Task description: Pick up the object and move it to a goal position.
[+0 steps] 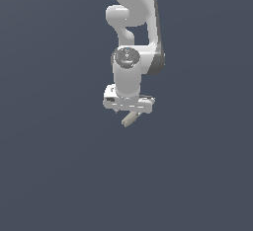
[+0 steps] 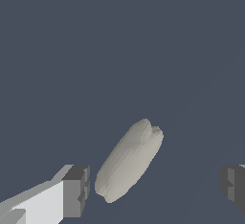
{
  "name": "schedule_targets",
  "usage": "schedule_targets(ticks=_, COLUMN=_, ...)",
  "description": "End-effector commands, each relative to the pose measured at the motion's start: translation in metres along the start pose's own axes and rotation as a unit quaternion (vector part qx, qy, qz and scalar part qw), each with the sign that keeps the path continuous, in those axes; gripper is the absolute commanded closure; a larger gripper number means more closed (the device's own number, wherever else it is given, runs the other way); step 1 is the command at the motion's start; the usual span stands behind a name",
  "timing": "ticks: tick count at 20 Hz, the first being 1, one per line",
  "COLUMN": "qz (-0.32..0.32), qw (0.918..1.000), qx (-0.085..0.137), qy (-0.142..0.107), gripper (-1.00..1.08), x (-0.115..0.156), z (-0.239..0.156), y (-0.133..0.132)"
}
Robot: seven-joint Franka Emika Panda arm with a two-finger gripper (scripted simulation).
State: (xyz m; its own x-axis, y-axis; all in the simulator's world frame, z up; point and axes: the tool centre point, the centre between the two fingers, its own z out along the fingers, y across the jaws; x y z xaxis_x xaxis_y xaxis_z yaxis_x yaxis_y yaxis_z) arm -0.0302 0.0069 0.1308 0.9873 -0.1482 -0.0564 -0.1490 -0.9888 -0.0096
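Observation:
The object is a pale beige stubby rod with rounded ends, lying slanted on the dark grey floor. In the wrist view it sits between my fingers, nearer the one finger than the other finger, and a gap shows on both sides. My gripper is open and holds nothing. In the exterior view the gripper hangs straight down over the object, one end of which sticks out from under the hand. The fingertips are hidden there by the hand.
The white arm rises behind the gripper toward the top of the exterior view. A plain dark grey floor fills everything else, and no goal marker shows.

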Motion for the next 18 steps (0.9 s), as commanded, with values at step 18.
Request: schedule_targets(ticks=18, qz=0.230, qw=0.9730, qx=0.002, qy=0.020, gripper=-0.92, x=-0.026, z=0.036, y=-0.011)
